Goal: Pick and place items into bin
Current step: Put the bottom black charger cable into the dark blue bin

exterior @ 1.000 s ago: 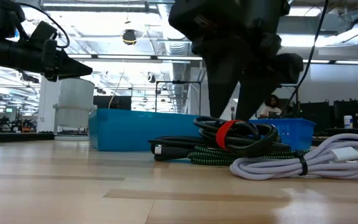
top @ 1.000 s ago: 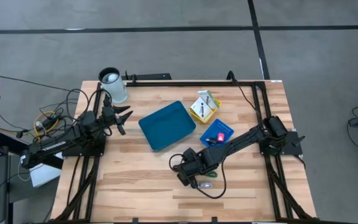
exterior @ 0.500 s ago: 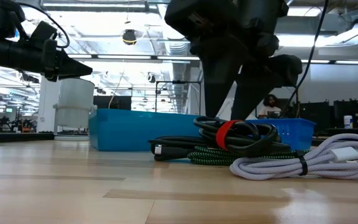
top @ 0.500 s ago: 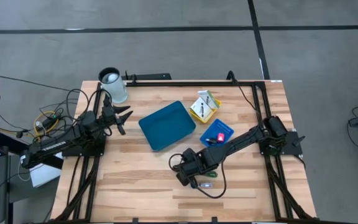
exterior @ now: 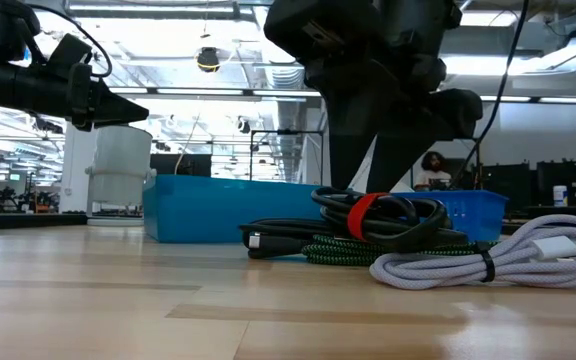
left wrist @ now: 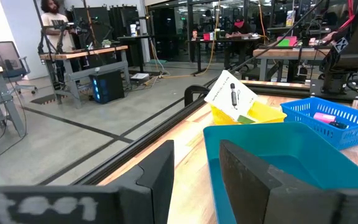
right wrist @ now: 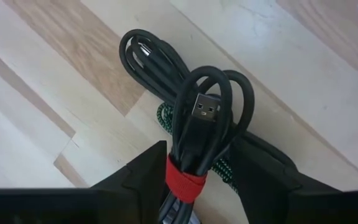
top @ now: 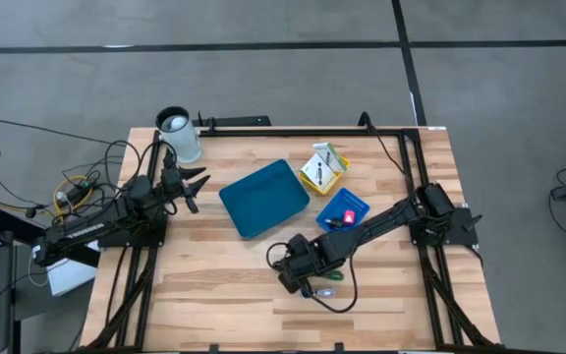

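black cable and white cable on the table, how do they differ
The black cable is a coil bound by a red strap, sitting between the right gripper jaws. The white cable is thicker, bound by a dark tie, and lies untouched beside it. Both are bundled coils on the wooden table.

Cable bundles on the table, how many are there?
4, all by the right gripper: a black one with a red strap, another black one and a green braided one beneath it, and a white one beside them. More may be hidden.
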Robot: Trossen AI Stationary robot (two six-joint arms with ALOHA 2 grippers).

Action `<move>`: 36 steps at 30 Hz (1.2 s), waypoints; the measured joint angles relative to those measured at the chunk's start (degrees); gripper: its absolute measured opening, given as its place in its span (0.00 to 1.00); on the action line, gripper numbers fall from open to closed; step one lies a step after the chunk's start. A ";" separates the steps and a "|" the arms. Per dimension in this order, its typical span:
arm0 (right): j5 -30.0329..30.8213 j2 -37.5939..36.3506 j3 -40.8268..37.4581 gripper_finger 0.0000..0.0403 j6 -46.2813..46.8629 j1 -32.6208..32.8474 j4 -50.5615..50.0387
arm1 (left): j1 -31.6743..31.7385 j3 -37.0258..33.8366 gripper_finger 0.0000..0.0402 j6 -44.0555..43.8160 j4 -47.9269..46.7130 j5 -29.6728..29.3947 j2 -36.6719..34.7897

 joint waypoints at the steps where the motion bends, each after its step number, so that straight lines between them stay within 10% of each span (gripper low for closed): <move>1: 0.02 0.00 0.00 0.41 -0.05 -0.01 0.00 | 0.02 0.00 0.30 0.00 0.00 0.02 0.00; 36: -2.29 5.22 3.67 0.01 -3.27 -2.50 2.05 | 0.01 0.02 0.30 0.00 -0.21 0.04 -0.11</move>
